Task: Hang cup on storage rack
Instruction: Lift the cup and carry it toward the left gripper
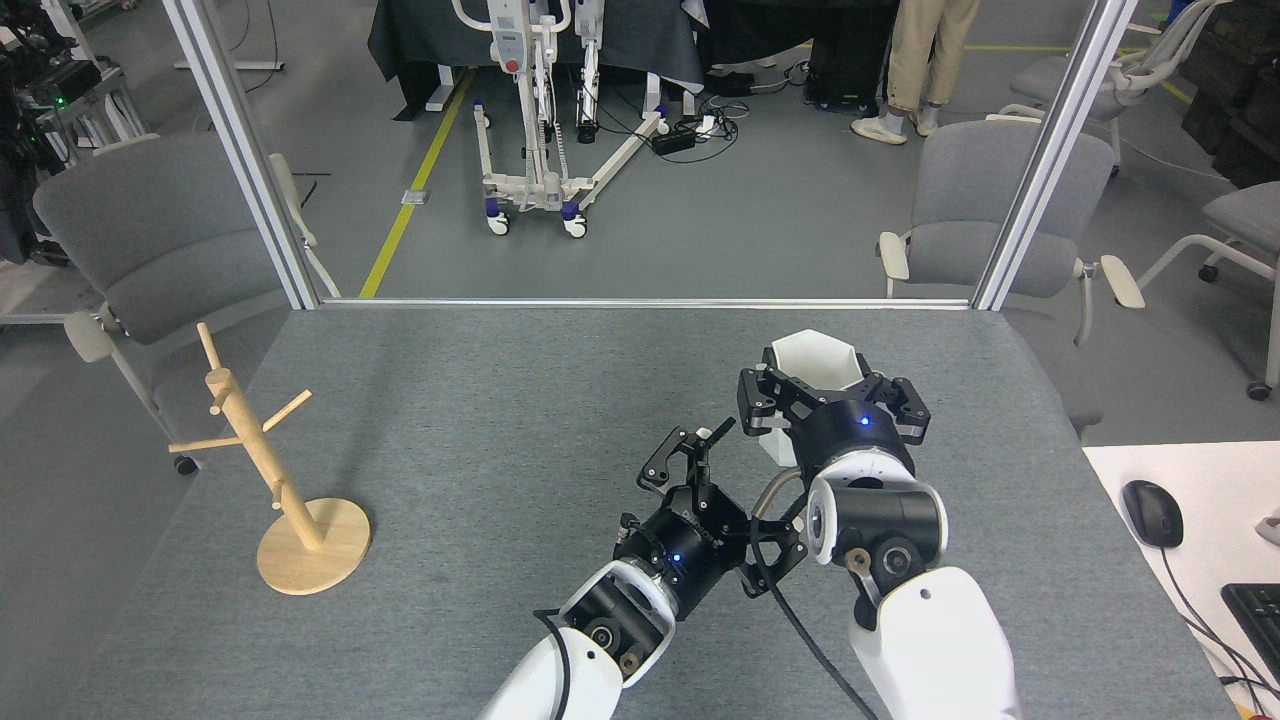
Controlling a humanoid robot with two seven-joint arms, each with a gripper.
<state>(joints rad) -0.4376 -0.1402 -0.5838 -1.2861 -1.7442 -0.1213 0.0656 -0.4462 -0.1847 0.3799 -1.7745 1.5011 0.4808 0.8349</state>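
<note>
The white faceted cup (812,362) is held off the grey table, rim up, with my right gripper (822,392) shut on it from the near side. Its lower half is hidden behind the black fingers. Just left of and below the cup, my left gripper (740,475) stands open with nothing between its fingers, one fingertip (708,434) close to the cup's side. The storage rack (262,452), a light wooden mug tree with angled pegs on a round disc base, stands far off at the table's left edge with nothing on its pegs.
The table (480,420) is covered in grey felt, framed at the back by two slanted aluminium posts (240,150). Grey chairs (975,215) stand behind it. A white desk with a mouse (1152,512) and keyboard lies at the right. A person's legs (925,60) show far back.
</note>
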